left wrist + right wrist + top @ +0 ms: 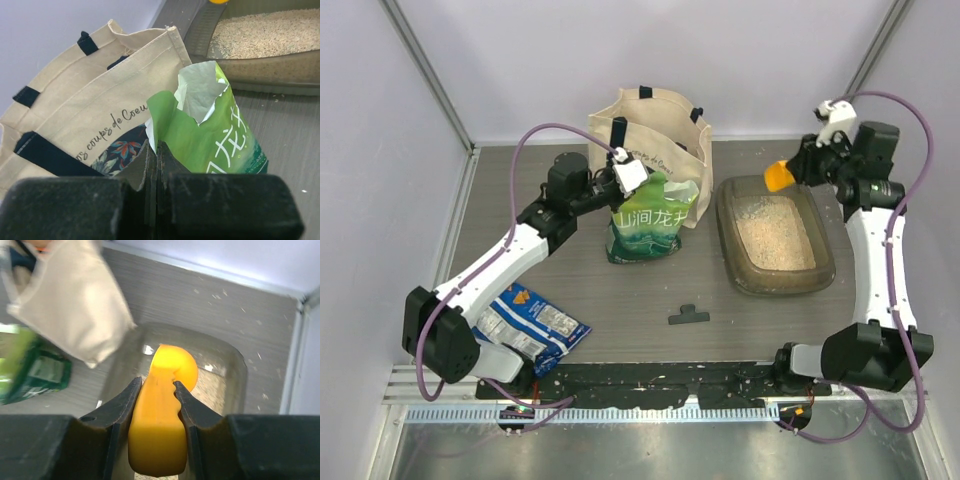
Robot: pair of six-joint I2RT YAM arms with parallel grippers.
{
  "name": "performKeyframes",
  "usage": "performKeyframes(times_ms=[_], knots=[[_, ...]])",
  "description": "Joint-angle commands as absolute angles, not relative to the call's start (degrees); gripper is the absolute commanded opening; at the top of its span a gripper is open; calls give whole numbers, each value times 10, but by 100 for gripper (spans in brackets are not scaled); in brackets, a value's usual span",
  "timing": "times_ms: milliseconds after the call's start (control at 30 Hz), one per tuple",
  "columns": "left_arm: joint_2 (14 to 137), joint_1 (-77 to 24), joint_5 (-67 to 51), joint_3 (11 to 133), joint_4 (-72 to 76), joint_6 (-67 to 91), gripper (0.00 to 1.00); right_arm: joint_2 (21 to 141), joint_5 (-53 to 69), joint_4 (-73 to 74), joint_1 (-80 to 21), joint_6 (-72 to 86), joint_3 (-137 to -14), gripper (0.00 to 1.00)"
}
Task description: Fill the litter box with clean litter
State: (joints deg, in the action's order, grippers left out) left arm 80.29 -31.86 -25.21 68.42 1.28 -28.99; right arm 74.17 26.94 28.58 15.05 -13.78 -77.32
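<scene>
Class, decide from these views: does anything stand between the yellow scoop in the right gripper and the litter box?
Nothing visible does. The right gripper holds the yellow scoop above the far left corner of the litter box. The tray is open-topped, with only clean litter inside.

This is a robotics lab test cell, not anyone's home: a left arm (510, 255) and a right arm (880, 260), both white and black, are bolted side by side to a black base plate (650, 385) at the near edge of a grey counter (620, 290), with purple cables (535, 140) looping off them. Plain pale wall panels (570, 60) set in bare metal posts (430, 75) box the counter in. The homely things on it include a canvas tote bag (650, 120), a green pouch (645, 235), a litter box (780, 284) and a blue snack bag (530, 325).
</scene>
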Motion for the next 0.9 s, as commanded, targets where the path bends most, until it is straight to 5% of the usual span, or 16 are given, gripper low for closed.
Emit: performKeyframes(times_ms=[0,200,367,400,867], knots=[[754,-317,-256,712,100,-221,0,757,265,389,74,-147,-944,1],[737,-317,-245,703,78,-172,0,934,443,618,37,-48,-1243,1],[737,-317,-196,699,64,-135,0,905,469,527,-22,-28,-1161,10],[738,-317,-186,709,58,-122,0,897,463,505,-32,-26,-1141,1],[705,-317,-209,684,54,-120,0,932,410,542,-155,-143,-1160,1]])
